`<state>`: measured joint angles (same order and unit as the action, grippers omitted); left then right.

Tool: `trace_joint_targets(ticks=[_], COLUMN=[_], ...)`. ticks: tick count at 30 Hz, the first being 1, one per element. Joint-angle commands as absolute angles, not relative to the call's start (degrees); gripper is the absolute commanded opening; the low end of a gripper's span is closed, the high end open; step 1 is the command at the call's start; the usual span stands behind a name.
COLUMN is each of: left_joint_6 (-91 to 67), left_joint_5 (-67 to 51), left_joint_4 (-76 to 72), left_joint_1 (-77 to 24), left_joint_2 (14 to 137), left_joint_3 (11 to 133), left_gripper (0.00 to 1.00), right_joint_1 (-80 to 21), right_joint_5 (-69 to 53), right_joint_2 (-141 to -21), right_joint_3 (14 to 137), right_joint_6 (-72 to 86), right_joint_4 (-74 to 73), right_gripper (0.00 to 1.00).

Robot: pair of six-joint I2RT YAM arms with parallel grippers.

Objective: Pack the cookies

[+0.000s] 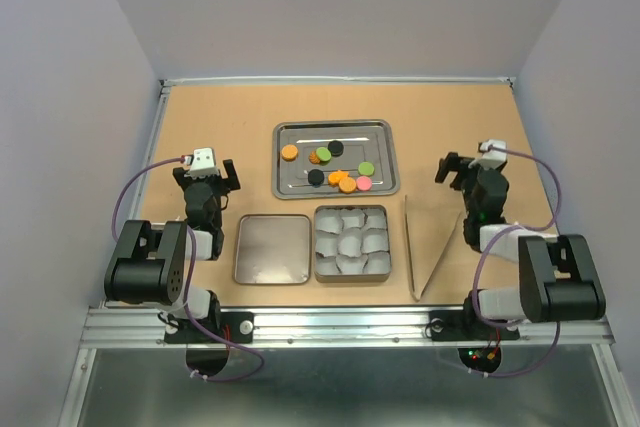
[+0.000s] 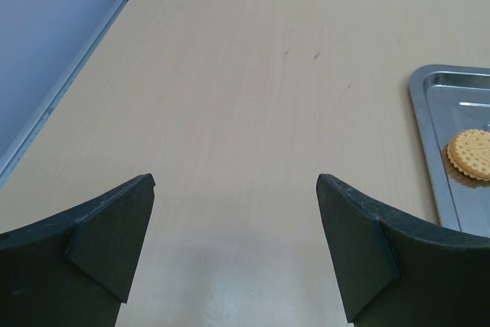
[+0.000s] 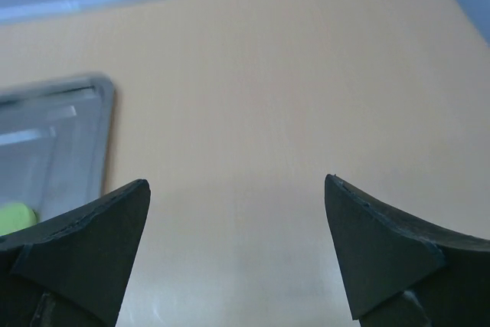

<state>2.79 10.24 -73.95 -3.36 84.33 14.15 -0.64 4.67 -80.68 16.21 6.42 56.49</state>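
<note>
You have the tan table (image 1: pixel 200 127) filling the overhead view. At its upper centre lies the metal tray (image 1: pixel 295 179), and the cookies (image 1: pixel 323 155) sit scattered on it: orange, black, green and pink. Below the tray, the open tin (image 1: pixel 317 244) is lined with white paper cups (image 1: pixel 350 242), with its lid (image 1: pixel 272 249) just beside it on the left. Your left pincer (image 2: pixel 236 189) is spread wide over bare table at centre left. Your right pincer (image 3: pixel 237 189) is likewise spread at centre right. Pale tongs (image 1: pixel 440 255) lie right of the tin.
</note>
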Motion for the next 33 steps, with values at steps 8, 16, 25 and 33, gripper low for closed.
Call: trace_joint_targets(ticks=[8,16,25,33], left_joint_6=[3.78,3.78,3.78,3.78], left_joint_5=[10.20,10.20,10.20,10.20], left_joint_4=[-88.07,-88.07,-88.07,-88.07], left_joint_1=[-3.16,-3.16,-3.16,-3.16], left_joint_2=[83.41,83.50,83.41,83.41], left_joint_3=[14.06,14.06,14.06,14.06], left_gripper=[0.99,0.99,0.99,0.99], right_joint_1=[-0.26,-0.35,-3.60,-11.33], right_joint_5=[0.41,0.35,-8.16,-16.43], right_joint_2=[-64.42,-64.78,-61.61,-59.94], right_joint_3=[57.79,65.83,57.95,45.71], right_joint_6=[32.60,33.04,33.58,34.72], right_joint_4=[-15.29,-61.93,-76.90,-70.41], right_gripper=[1.00,1.00,1.00,1.00])
